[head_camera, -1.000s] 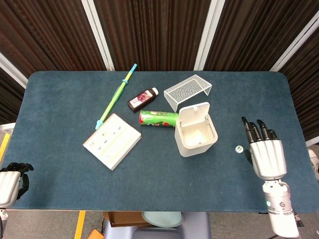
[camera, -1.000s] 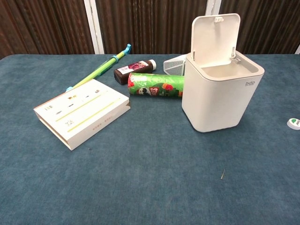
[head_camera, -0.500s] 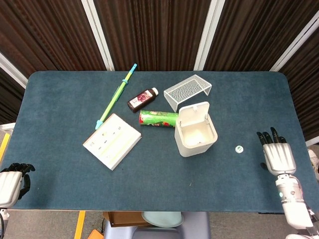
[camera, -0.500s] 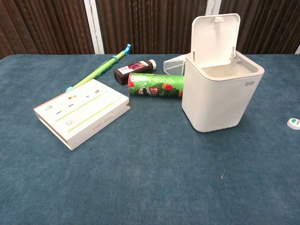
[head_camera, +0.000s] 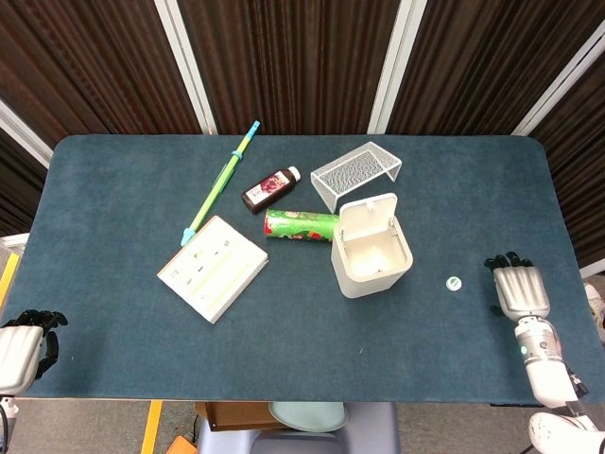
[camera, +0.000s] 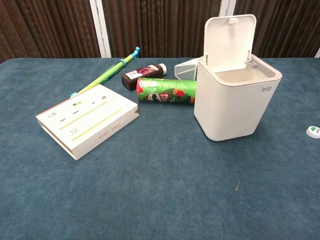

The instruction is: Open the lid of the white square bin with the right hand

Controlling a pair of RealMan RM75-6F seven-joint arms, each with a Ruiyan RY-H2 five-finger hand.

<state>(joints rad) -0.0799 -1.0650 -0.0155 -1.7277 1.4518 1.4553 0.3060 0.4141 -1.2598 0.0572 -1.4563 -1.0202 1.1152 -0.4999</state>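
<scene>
— What's the dark blue felt table [head_camera: 123,180] like around your hands?

— You have bare cloth along the near and right edges. Your right hand [head_camera: 519,288] sits by the right edge, fingers curled in, holding nothing; your left hand [head_camera: 21,347] (half out of frame) is at the near left corner, curled too.

— And the white square plastic bin [head_camera: 372,253]?

— Right of centre, well apart from your right hand, upright. Its lid [camera: 228,39] stands raised at the far side, clear of the green printed tube [head_camera: 301,225].

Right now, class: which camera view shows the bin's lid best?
The chest view: the lid stands upright, its whole inner face and hinge visible above the bin. The head view shows the lid foreshortened from above.
</scene>
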